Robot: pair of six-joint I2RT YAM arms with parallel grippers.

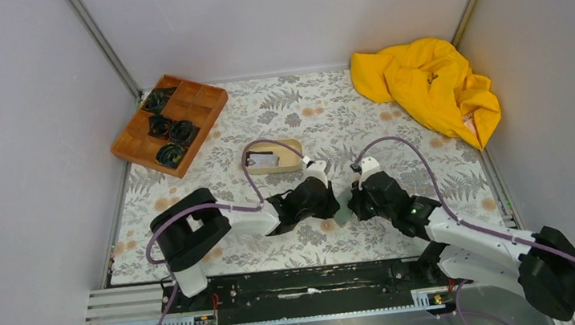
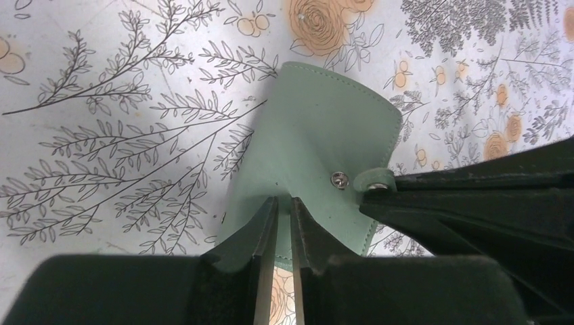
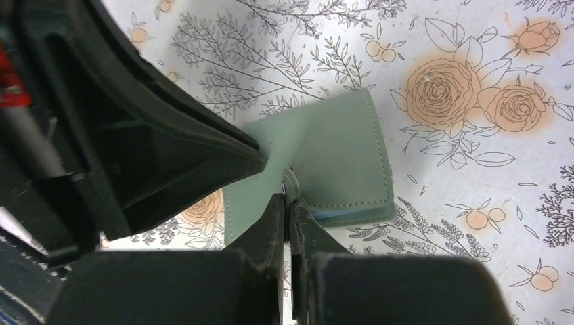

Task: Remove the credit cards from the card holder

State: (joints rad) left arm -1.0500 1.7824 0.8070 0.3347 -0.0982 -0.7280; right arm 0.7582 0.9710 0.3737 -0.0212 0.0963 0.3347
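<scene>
The card holder (image 1: 344, 215) is a small green-grey leather wallet, lying on the floral cloth between my two grippers. My left gripper (image 1: 334, 206) is over the face of the card holder (image 2: 318, 135) with narrowly parted fingers (image 2: 267, 223). My right gripper (image 3: 288, 198) is shut on the wallet's small snap tab (image 2: 374, 181). The card holder (image 3: 332, 149) is still folded, and a pale blue inner layer (image 3: 352, 214) peeks out at its open edge. The credit cards are hidden.
A brown wooden compartment tray (image 1: 170, 122) with dark coiled items sits at the back left. A beige oval tray (image 1: 271, 156) lies just behind the grippers. A crumpled yellow cloth (image 1: 428, 87) fills the back right corner. Walls enclose three sides.
</scene>
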